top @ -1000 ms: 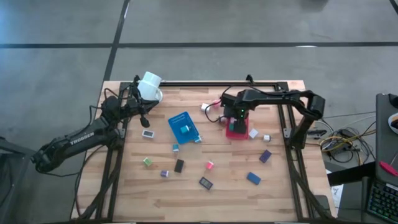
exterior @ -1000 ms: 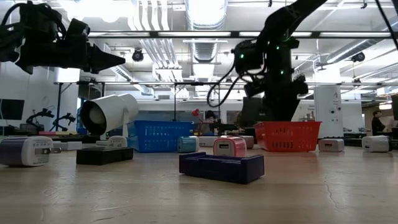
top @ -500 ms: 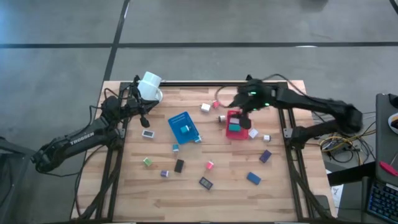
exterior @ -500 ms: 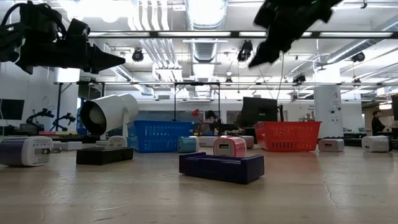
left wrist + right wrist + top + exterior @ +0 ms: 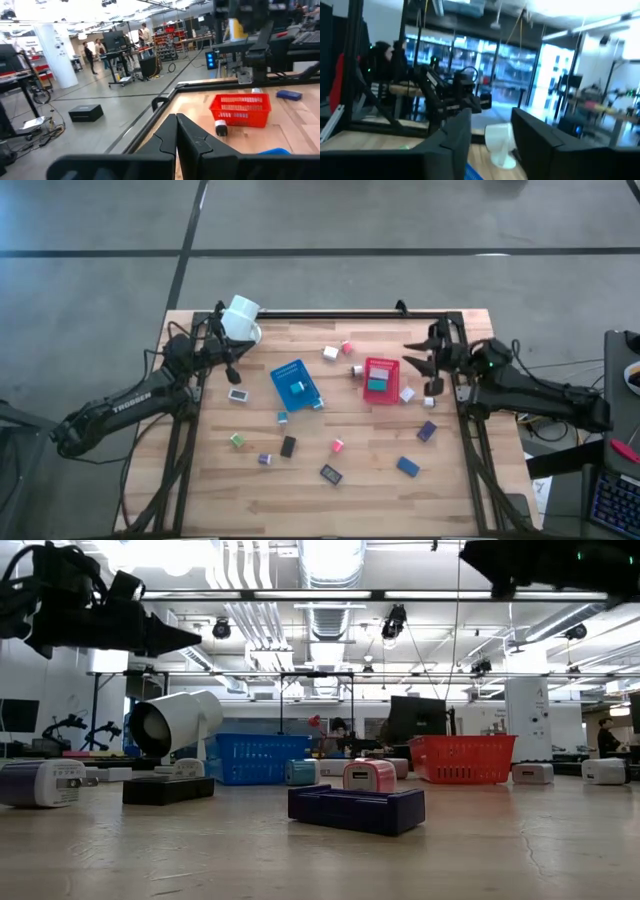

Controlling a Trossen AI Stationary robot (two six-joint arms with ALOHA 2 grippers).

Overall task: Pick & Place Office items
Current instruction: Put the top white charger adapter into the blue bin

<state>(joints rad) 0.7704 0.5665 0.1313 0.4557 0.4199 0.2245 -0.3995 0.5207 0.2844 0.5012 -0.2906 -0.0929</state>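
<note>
You are in a robotics lab: exposed ceiling ducts (image 5: 330,580), other workbenches (image 5: 120,75) with people (image 5: 145,34) standing by, concrete floor (image 5: 400,220), and a wooden table (image 5: 360,470).

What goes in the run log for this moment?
left gripper: shut, by white mug | right gripper: open, empty, right of red tray | teal block: in tray

table (image 5: 370,480): pale wood planks, matt, visible grain
frame (image 5: 330,314): black metal, dull
red tray (image 5: 241,110): plastic lattice, slight sheen
white mug (image 5: 241,317): smooth, glossy
office items (image 5: 357,808): smooth plastic, purple block nearest
arms (image 5: 120,402): dark matt plastic
</note>
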